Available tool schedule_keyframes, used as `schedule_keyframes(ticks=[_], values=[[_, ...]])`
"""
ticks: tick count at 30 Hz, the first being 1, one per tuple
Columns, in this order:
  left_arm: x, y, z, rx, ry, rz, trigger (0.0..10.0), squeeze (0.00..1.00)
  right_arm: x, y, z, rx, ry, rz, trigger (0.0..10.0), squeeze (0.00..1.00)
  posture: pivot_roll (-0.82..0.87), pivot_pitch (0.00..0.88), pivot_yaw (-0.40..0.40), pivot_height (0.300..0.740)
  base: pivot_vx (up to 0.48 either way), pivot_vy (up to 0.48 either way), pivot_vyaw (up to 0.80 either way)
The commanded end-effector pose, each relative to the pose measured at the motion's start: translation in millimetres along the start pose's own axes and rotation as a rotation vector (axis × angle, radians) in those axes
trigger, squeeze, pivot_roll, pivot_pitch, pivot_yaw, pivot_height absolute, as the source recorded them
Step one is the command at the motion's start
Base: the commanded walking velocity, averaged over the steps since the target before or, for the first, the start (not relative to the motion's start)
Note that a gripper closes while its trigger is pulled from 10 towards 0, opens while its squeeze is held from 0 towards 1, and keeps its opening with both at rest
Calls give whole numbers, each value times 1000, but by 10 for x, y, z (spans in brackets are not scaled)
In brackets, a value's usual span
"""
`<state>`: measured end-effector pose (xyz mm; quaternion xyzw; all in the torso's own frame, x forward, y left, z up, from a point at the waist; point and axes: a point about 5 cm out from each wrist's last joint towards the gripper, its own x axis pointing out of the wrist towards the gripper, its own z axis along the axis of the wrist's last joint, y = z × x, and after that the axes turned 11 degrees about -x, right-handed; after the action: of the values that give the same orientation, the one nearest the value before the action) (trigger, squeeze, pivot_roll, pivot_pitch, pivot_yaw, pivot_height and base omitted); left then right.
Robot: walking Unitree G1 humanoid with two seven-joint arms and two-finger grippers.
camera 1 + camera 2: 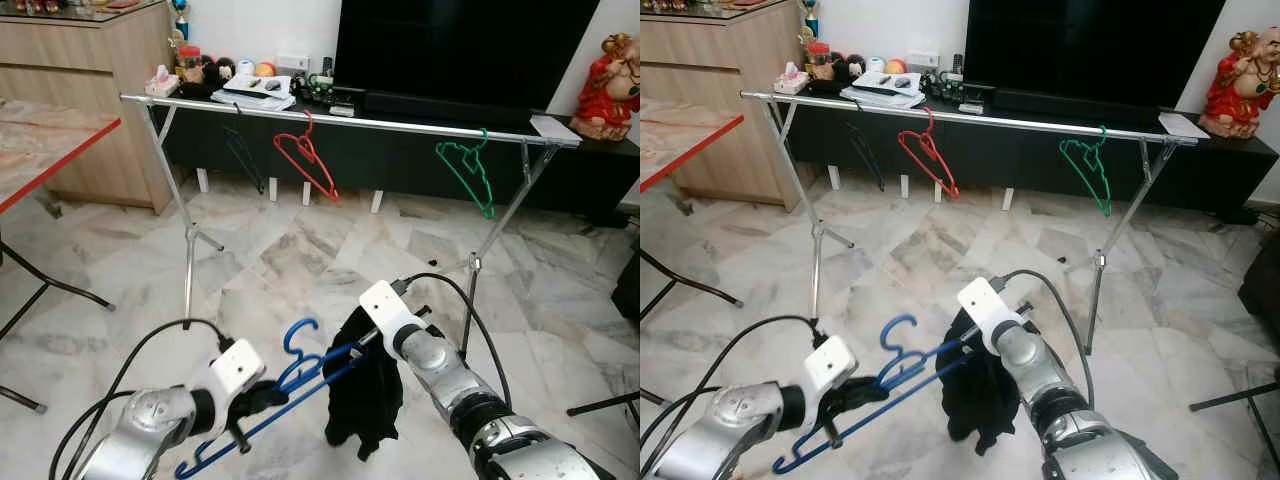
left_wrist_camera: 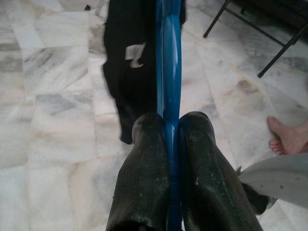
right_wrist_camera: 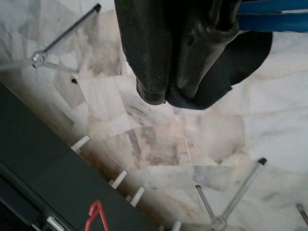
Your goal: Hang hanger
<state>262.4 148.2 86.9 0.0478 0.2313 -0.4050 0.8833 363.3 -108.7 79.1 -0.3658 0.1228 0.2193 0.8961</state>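
A blue hanger [image 1: 290, 385] is held low in front of me, its hook pointing up. A black garment [image 1: 365, 395] droops from its right end. My left gripper [image 1: 255, 400] is shut on the hanger's upper bar; in the left wrist view both fingers [image 2: 147, 163] press against the blue bar [image 2: 168, 72]. My right gripper [image 1: 362, 350] is shut on the black garment [image 3: 226, 72] beside the hanger's right end. Ahead stands a silver clothes rail [image 1: 400, 124] that carries a red hanger [image 1: 306, 158], a green hanger [image 1: 468, 172] and a thin dark hanger [image 1: 243, 155].
A black TV cabinet [image 1: 400, 160] with clutter and a television runs behind the rail. A red-edged table [image 1: 40, 150] on black legs stands at my left. A wooden cabinet [image 1: 90, 70] sits at the far left. A person's bare foot [image 2: 286, 137] rests on the marble floor nearby.
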Motion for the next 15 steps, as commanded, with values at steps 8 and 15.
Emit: schedule_keyframes(ticks=[8, 15], values=[[73, -61, -26, -2, -10, 11, 10000, 0, 28, 1, 207, 26, -94, 13, 10000, 0, 151, 0, -119, 740, 0, 0, 0], [131, -6, -3, 17, -7, 86, 10000, 0, 64, 24, 384, 91, -128, -1, 10000, 0, 151, 0, -118, 740, 0, 0, 0]])
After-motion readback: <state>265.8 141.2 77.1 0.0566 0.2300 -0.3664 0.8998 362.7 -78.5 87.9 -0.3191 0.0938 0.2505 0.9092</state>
